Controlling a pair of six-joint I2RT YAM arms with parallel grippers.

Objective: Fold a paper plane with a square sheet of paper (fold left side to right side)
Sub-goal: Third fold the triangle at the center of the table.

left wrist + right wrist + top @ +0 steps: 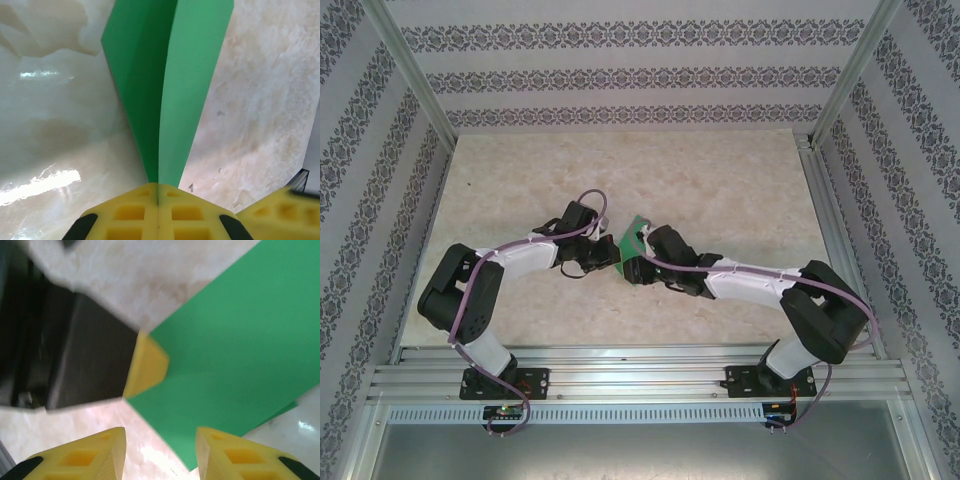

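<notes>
paper (170,75) seemingly tapers toward left gripper (158,194)

Top view high, rearward; both wrist views close, sharing paper (192,75).

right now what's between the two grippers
The green paper, seen from the top camera; the left gripper pinches it, and the right gripper is open.

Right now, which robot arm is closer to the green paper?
Left. The left gripper has its jaws shut on the green paper. The right gripper hangs close by with open jaws, the paper just ahead, not gripped.
</notes>
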